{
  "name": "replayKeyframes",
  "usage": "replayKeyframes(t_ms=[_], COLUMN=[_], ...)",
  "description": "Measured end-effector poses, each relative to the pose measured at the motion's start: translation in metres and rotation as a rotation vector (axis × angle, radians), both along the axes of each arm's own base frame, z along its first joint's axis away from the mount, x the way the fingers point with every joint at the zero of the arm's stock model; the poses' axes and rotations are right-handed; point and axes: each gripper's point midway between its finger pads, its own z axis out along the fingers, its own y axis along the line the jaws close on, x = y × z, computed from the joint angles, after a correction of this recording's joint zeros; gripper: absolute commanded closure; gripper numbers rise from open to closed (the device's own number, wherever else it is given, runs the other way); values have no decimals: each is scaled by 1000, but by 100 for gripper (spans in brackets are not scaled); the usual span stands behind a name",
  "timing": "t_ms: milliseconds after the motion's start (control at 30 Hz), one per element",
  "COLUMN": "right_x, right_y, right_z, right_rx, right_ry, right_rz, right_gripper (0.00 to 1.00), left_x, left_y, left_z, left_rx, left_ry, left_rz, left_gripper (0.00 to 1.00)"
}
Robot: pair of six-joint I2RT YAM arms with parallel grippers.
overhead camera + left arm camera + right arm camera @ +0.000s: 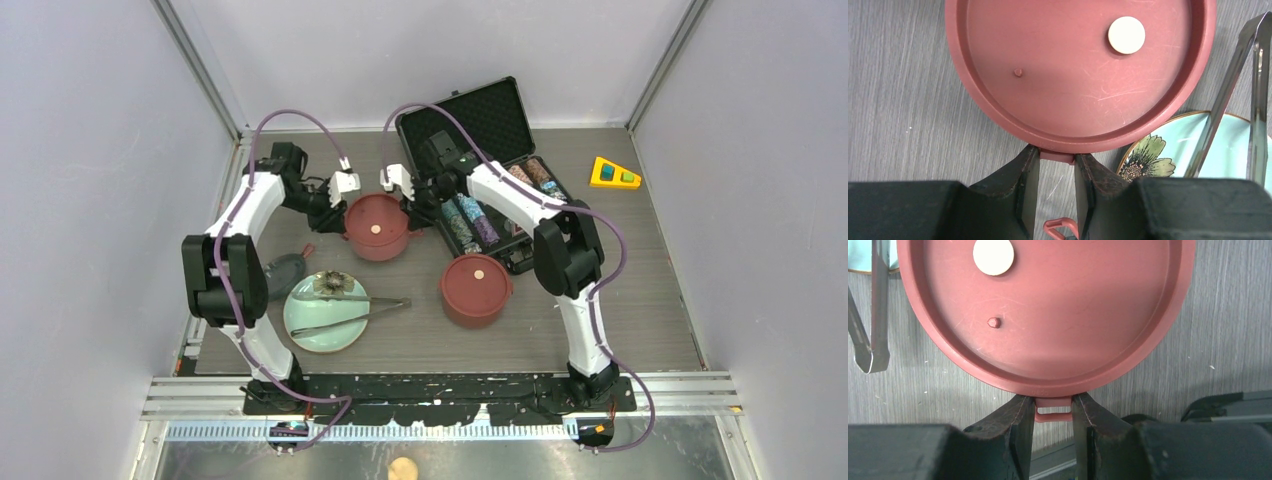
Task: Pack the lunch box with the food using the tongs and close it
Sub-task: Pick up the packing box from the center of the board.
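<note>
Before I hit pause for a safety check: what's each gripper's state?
Left gripper: closed on the lunch box tier.
Right gripper: closed on the same tier, opposite side.

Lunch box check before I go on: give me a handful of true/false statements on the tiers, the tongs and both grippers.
1. The left gripper and the right gripper grip the far tier at opposite sides. True.
2. The tongs are in the right gripper. False: they lie unheld across the plate.
3. The far tier is uncovered. False: a flat red lid sits in it, with a pale disc on top.
4. The second tier stands apart from the far one. True.
5. The black case is closed. False: its lid stands open.
</note>
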Motion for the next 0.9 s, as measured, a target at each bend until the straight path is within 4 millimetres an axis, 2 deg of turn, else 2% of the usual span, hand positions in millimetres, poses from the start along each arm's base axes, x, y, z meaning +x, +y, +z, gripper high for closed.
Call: replayKeyframes(t_ms=[433,900], right_x=[-5,-36], right_y=[-23,-61], right_z=[37,63], right_rx=[-18,-61], right_ry=[-30,-40], right_rz=[-37,-65], right_gripper=[86,86], left_x=[-1,-23], left_y=[-22,-60], left_z=[35,61], left_rx=[-4,3], left_ry=[-40,-42], left_rz=[-10,-77], left_gripper=[100,100])
